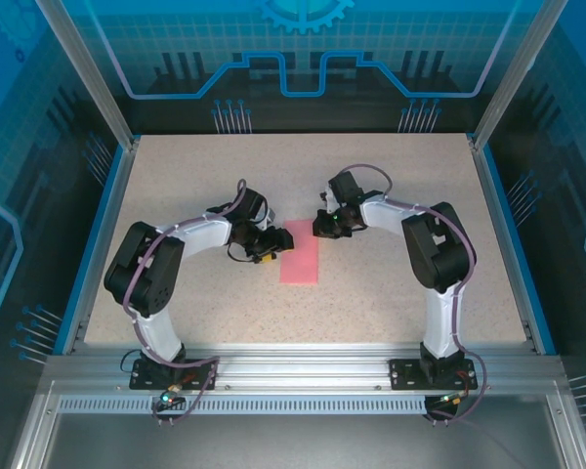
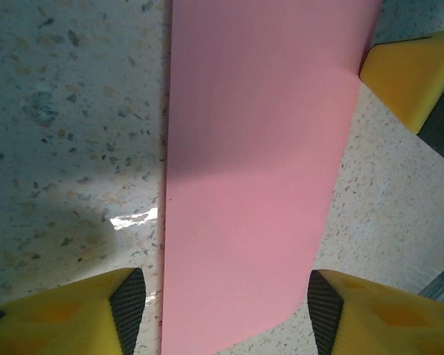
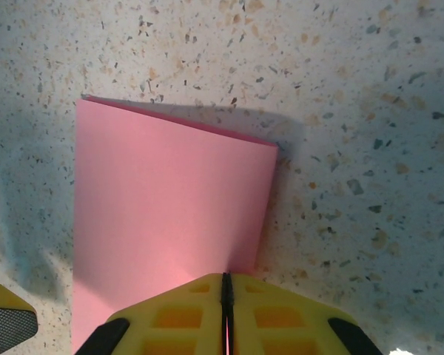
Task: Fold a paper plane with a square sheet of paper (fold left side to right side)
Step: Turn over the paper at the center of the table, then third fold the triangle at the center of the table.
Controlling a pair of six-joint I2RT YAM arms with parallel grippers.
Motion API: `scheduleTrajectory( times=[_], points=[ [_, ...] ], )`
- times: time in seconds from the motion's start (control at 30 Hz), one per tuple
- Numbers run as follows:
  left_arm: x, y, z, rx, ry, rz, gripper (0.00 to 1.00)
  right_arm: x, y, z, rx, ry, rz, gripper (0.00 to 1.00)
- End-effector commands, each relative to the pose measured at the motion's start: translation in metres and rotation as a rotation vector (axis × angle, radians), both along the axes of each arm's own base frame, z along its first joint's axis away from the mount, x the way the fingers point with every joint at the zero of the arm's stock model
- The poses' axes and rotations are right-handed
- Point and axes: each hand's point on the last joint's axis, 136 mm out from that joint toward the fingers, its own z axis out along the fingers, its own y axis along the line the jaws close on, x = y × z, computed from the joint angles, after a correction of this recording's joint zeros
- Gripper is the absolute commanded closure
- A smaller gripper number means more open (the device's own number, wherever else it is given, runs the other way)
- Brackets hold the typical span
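The square sheet of paper (image 1: 300, 256) lies folded in half on the table as a narrow salmon-pink strip. In the right wrist view its far edge (image 3: 163, 200) shows two layers slightly apart. My right gripper (image 1: 319, 227) sits at the strip's far right corner. Its jaws (image 3: 224, 285) are shut, with a thin line of pink paper pinched between the pads. My left gripper (image 1: 272, 244) is at the strip's left side. It stands open (image 2: 227, 310), one pad on each side of the paper (image 2: 251, 148), touching nothing.
The speckled table (image 1: 391, 176) runs out to blue-edged walls at the back and sides. A yellow finger of the right gripper (image 2: 411, 78) shows at the upper right of the left wrist view. A left pad (image 3: 4, 322) shows at the lower left of the right wrist view.
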Motion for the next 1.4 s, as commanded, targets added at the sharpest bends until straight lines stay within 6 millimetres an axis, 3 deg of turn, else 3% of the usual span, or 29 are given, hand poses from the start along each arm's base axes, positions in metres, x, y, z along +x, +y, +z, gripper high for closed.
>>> scheduleTrajectory(
  times=[0.0, 0.3, 0.87, 1.03, 1.37],
  points=[
    [-0.004, -0.002, -0.004, -0.020, 0.031, -0.007, 0.37, -0.003, 0.008, -0.005, -0.012, 0.011, 0.032, 0.90],
    [-0.006, -0.004, -0.010, -0.026, 0.061, -0.014, 0.37, -0.009, 0.000, -0.021, -0.073, 0.045, 0.037, 0.90],
    [-0.008, -0.019, -0.015, -0.095, 0.099, -0.035, 0.49, -0.010, 0.001, -0.023, -0.073, 0.047, 0.043, 0.90],
    [-0.008, -0.017, -0.014, -0.084, 0.098, -0.027, 0.55, -0.011, 0.000, -0.023, -0.077, 0.045, 0.044, 0.90],
    [-0.012, -0.011, -0.011, -0.054, 0.106, -0.006, 0.82, -0.009, -0.001, -0.015, -0.073, 0.006, 0.045, 0.89]
  ],
)
